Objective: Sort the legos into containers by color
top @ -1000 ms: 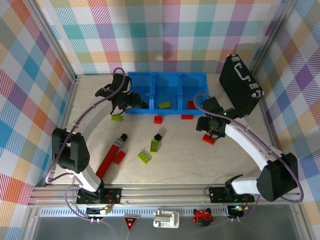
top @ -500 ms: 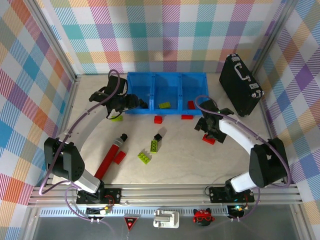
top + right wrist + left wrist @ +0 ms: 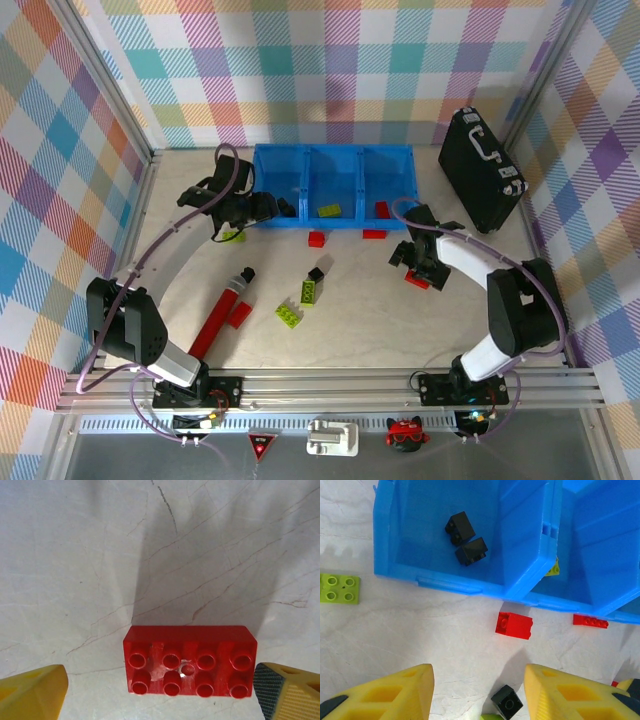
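Red rectangular plastic brick [image 3: 190,660], eight studs: one, lying studs-up on the pale marbled table [image 3: 75,555] between the wide-spread jaws of the right gripper [image 3: 417,266], not clamped. Joined blue plastic bins [image 3: 335,165]: three. Black bricks [image 3: 460,527] in the left bin: two. Left gripper [image 3: 479,690]: parted, empty.

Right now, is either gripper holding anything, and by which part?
Nothing. The right gripper is open astride a red brick; the left gripper is open, empty.
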`<state>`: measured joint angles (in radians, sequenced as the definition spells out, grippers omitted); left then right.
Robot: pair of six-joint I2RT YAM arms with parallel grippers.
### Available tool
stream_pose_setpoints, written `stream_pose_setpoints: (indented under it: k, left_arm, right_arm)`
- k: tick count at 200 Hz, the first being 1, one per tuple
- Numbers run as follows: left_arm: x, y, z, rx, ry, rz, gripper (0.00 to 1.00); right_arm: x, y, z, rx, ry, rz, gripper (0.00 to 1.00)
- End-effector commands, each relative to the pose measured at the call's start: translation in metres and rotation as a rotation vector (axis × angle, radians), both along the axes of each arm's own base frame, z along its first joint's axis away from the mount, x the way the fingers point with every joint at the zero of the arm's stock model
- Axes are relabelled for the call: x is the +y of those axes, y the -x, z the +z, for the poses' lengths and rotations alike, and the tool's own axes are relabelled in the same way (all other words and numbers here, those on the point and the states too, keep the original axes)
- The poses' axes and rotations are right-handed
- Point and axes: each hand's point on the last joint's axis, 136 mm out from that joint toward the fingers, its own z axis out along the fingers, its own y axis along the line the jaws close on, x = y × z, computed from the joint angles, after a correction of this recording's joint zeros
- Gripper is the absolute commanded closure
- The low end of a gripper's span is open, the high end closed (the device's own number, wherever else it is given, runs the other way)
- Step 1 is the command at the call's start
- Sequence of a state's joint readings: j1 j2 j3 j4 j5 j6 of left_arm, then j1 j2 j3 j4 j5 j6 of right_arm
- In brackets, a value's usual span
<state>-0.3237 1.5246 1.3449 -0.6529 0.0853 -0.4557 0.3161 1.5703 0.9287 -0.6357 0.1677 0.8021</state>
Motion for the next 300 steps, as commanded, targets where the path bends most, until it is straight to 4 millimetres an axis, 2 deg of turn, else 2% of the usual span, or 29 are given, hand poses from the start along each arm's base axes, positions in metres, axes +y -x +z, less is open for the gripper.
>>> stream_pose_setpoints:
  k: [1, 51, 94, 133, 175, 205, 238, 300]
  left_arm:
    - [0.005, 0.006, 0.007, -0.009, 0.006, 0.014, 0.49]
    - [0.006, 0.006, 0.010, -0.011, 0.001, 0.012, 0.49]
    - [0.006, 0.007, 0.011, -0.013, -0.003, 0.011, 0.49]
    - [0.007, 0.008, 0.011, -0.012, -0.006, 0.013, 0.49]
    - [0.008, 0.008, 0.009, -0.011, -0.014, 0.013, 0.49]
    - [0.010, 0.009, 0.008, -0.010, -0.021, 0.016, 0.49]
    - [0.012, 0.013, 0.005, -0.005, -0.029, 0.017, 0.49]
    - [0.025, 0.030, 0.001, 0.000, -0.066, 0.029, 0.49]
  right_arm:
    - [-0.001, 0.002, -0.009, 0.022, -0.017, 0.007, 0.04]
    - [-0.004, 0.004, -0.018, 0.047, -0.011, 0.005, 0.08]
    - [-0.006, 0.008, -0.022, 0.066, -0.001, 0.001, 0.16]
    - [-0.008, 0.008, -0.017, 0.059, 0.009, 0.000, 0.26]
    - [-0.011, 0.007, -0.010, 0.054, 0.026, 0.001, 0.32]
    - [-0.011, 0.004, 0.003, 0.023, 0.023, 0.001, 0.32]
    - [-0.007, -0.008, 0.026, -0.029, 0.010, 0.017, 0.32]
    - [0.020, -0.058, 0.079, -0.167, -0.082, 0.074, 0.32]
